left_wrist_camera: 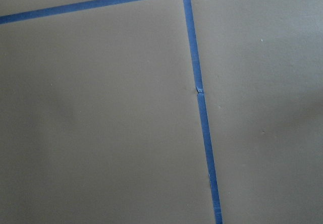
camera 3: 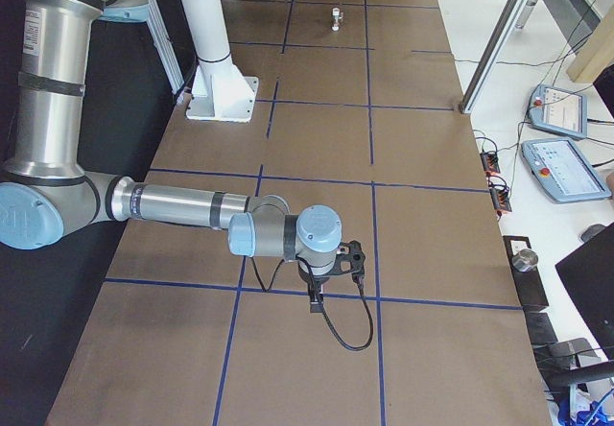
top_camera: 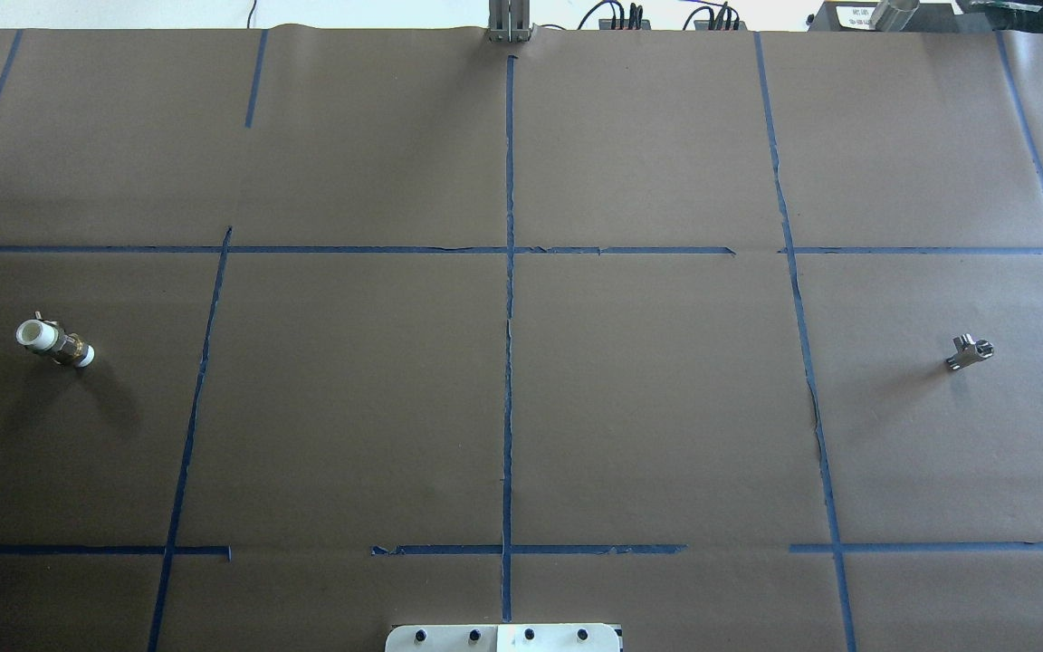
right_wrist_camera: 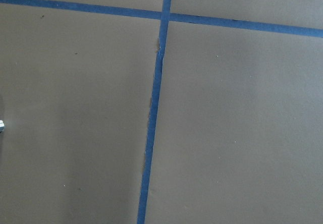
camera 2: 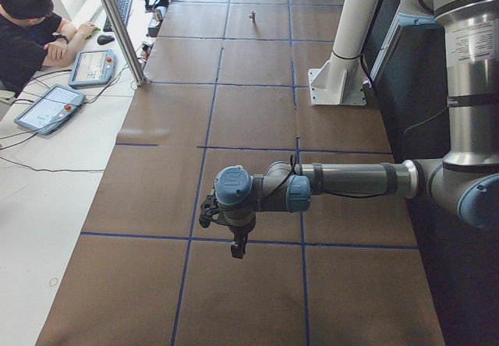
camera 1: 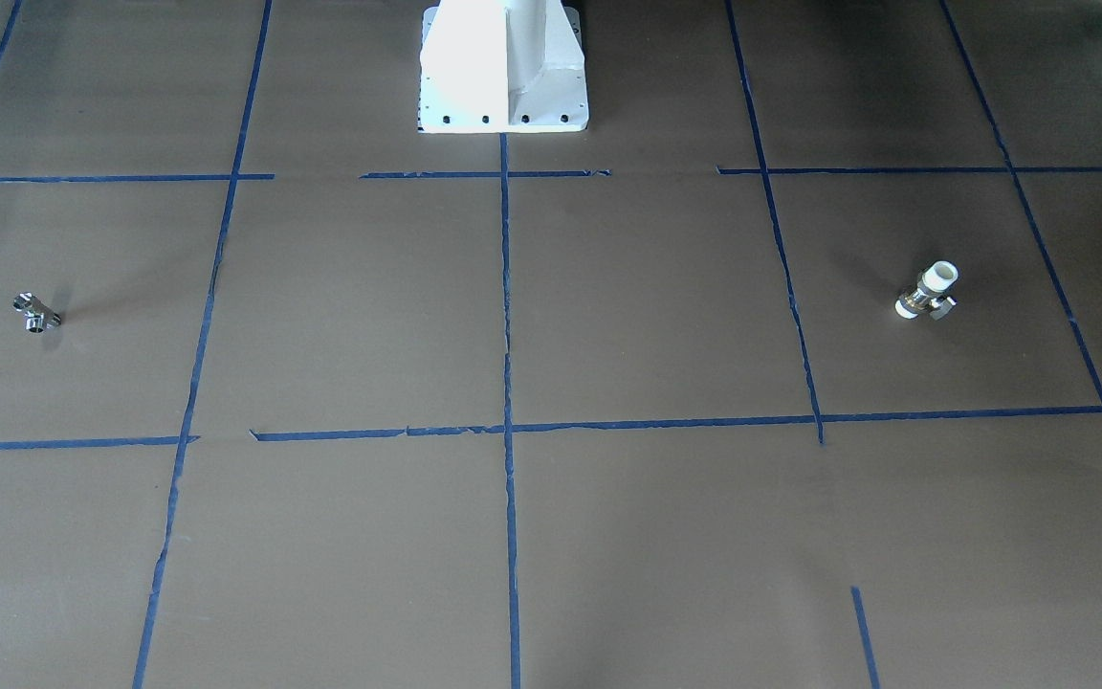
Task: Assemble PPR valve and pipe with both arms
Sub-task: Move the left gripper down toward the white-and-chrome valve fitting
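The PPR valve (top_camera: 54,342), a short stubby cylinder with white plastic ends, a brass-and-silver middle band and a small side stub, is sitting far out on the robot's left half of the table. It seems to be standing on one white end, alone inside a taped square. The pipe (top_camera: 968,352), a tiny shiny chrome T-shaped metal fitting with open tube ends, is resting well apart from it, far out on the robot's right half. That mirrored layout is probably giving each arm its own part to collect before the two pieces are joined over the middle.

Neither part is being touched or held. The grey tubular left arm (camera 2: 351,178), with its light-blue joint caps, is reaching out over the table's left end, and its black left gripper (camera 2: 235,246) is pointing down above the paper. The matching right arm (camera 3: 182,205) is doing the same at the opposite end with the right gripper (camera 3: 315,299). Both grippers are showing only in the side views, so I cannot tell whether their jaws are parted or closed.

Both wrist cameras are looking straight down at brown paper (left_wrist_camera: 101,133) crossed by blue tape lines (left_wrist_camera: 202,113), which suggests the grippers are being aimed downward for a top grasp. The white pedestal base (camera 1: 503,67) is standing midway between the two parts.
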Controlling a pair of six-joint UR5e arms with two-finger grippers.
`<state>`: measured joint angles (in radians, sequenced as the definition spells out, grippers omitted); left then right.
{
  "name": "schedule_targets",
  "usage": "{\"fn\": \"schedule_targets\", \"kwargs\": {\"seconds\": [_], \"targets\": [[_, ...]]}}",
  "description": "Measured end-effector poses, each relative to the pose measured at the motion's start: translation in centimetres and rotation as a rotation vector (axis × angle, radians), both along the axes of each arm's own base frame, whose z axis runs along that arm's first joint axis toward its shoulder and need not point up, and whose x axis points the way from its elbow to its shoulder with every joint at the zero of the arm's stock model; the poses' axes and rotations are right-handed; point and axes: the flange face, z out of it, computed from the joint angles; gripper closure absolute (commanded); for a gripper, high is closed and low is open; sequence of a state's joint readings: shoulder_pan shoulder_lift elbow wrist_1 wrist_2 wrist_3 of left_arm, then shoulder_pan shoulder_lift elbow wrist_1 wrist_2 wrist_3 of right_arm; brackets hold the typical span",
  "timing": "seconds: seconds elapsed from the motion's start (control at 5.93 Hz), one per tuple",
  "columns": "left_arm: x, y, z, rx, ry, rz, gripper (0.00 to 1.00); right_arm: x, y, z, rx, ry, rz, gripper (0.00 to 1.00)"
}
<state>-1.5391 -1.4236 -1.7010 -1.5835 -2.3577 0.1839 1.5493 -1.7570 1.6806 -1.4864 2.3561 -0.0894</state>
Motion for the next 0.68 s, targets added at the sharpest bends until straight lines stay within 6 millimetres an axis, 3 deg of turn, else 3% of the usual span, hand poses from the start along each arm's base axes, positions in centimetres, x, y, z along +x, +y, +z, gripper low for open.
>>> {"fn": "schedule_targets", "kwargs": {"seconds": [0.34, 0.68], "targets": [[0.5, -6.1, -4.7, 0.123, 0.004, 0.006, 0.0, 0.0, 0.0, 0.0, 0.0, 0.001, 0.0, 0.0], [2.4, -7.5, -6.5, 0.171, 0.017, 0.035, 0.0, 0.0, 0.0, 0.1, 0.001, 0.002, -0.001, 0.0]]}}
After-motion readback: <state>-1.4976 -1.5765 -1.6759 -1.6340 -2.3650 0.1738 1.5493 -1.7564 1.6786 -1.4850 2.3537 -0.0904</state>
